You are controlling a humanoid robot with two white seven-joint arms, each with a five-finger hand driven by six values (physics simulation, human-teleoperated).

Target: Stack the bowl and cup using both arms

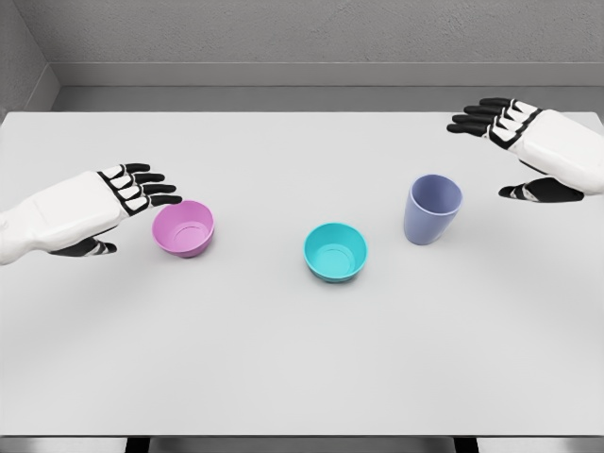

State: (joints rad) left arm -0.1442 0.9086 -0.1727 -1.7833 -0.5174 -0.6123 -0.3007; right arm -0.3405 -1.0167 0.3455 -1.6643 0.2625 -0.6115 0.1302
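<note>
— While you look down at the white tabletop, what do you see?

— You see 3 things standing apart: a pink bowl, a teal bowl, a purple cup.

— And your hands?

— Your left hand is just beside the pink bowl, fingers apart. Your right hand is near the cup, fingers apart, holding nothing.

Head view: high at the surface's 6 o'clock edge, facing down toward 12 o'clock.
Nearness: moderate; whole surface width shows.

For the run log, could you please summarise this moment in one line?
left hand open by pink bowl | right hand open | teal bowl, cup unstacked
</note>
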